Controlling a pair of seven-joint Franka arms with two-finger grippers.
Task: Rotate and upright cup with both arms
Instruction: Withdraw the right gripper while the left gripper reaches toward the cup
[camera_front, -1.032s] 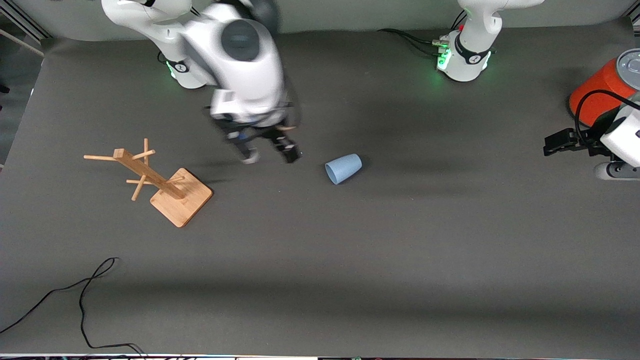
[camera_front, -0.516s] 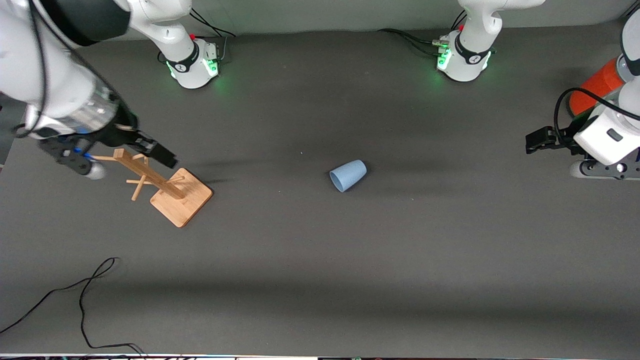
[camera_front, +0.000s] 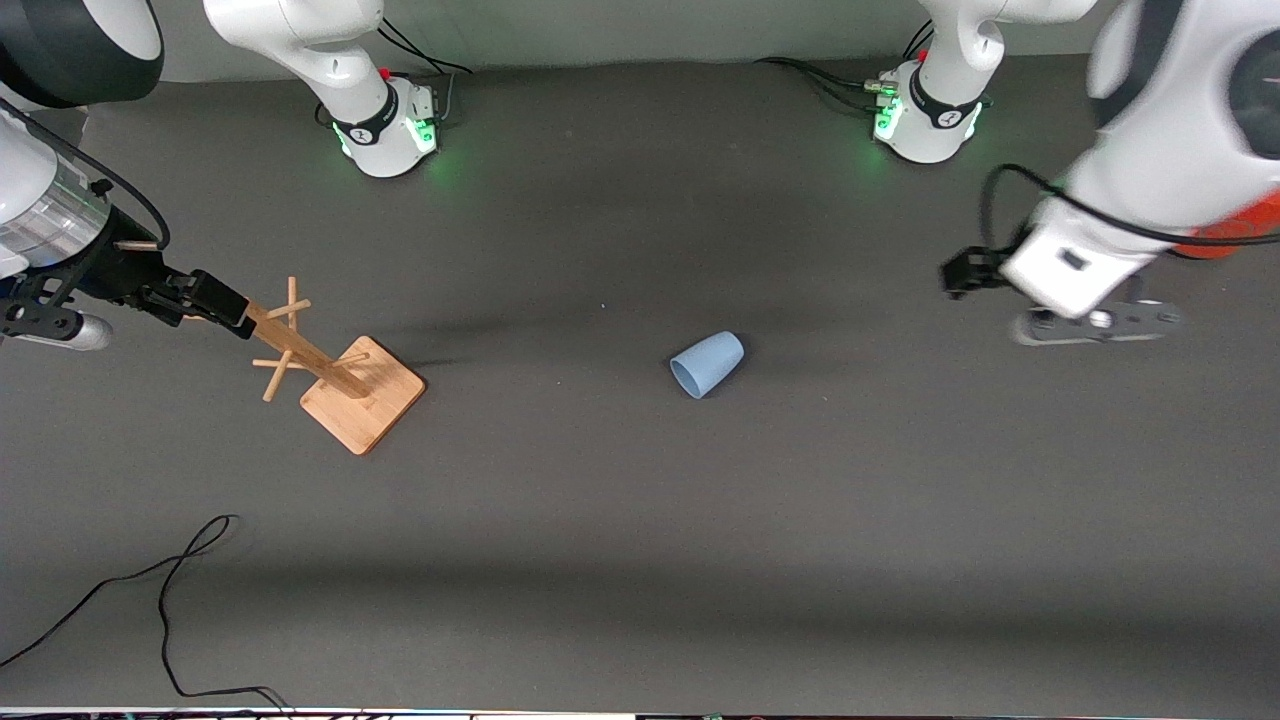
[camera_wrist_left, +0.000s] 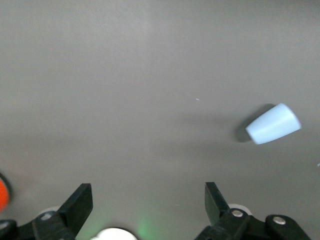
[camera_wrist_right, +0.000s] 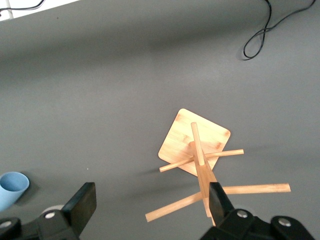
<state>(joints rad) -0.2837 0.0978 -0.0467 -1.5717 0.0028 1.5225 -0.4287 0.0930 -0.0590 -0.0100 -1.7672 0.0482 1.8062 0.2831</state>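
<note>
The cup (camera_front: 707, 364) lay on its side near the middle of the grey table (camera_front: 640, 520), its open mouth turned toward the front camera and toward the right arm's end, its closed base pointing up the table toward the left arm's end. In the left wrist view the cup (camera_wrist_left: 273, 124) showed its closed base and tapered wall; in the right wrist view the open rim and part of the wall of the cup (camera_wrist_right: 12, 188) were seen at the picture's edge. Nothing touched it.

The left gripper (camera_front: 1010, 300) hung in the air over bare table, well apart from the cup toward the left arm's end. Its fingers (camera_wrist_left: 80, 204) stood spread wide and held nothing.

The right gripper (camera_front: 120, 300) hung over the table at the right arm's end, just beside the top of the wooden peg rack (camera_front: 330, 370). Its fingers (camera_wrist_right: 86, 200) were likewise spread wide and empty, with the rack (camera_wrist_right: 200, 150) seen below them.

The rack stood upright on its square base, well apart from the cup. An orange cylinder (camera_front: 1235, 230) was partly hidden by the left arm. A black cable (camera_front: 170, 590) lay loose near the front camera.
</note>
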